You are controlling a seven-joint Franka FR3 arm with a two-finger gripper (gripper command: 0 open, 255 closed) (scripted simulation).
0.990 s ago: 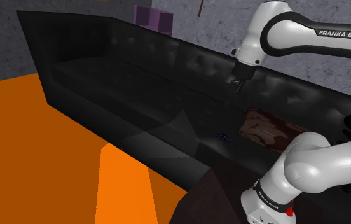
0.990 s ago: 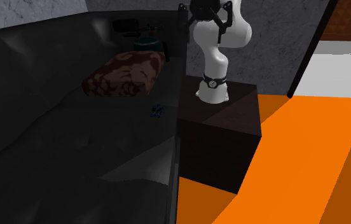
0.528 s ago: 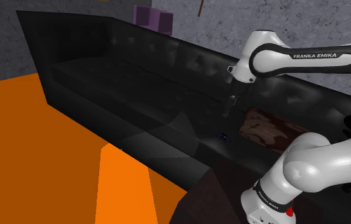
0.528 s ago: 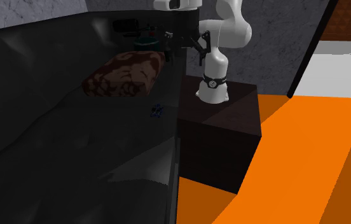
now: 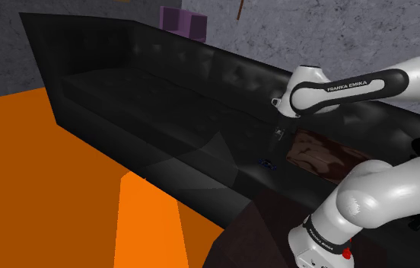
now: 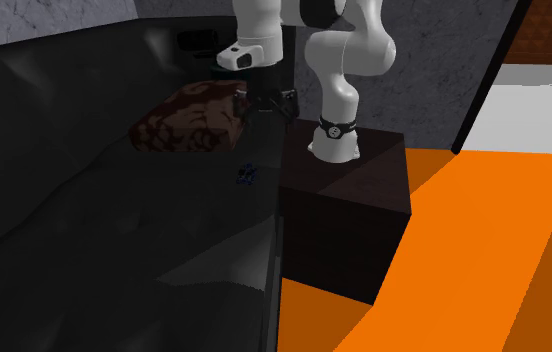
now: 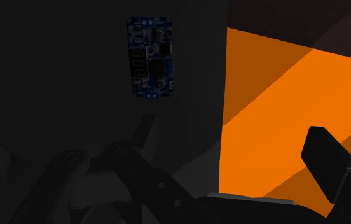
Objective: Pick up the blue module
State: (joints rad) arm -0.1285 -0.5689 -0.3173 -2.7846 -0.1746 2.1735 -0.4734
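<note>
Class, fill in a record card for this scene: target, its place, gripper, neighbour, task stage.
target: blue module, a small circuit board
place: flat on the black sofa seat, near its front edge
gripper: gripper open, over the seat, clear of the module
neighbour: brown patterned cushion beside the module, apart from it
task stage: module not yet grasped

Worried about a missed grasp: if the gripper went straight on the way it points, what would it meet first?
Most likely the black sofa seat near its front edge: the blue module lies off the line between the open fingers of the gripper. Depth is unclear.
</note>
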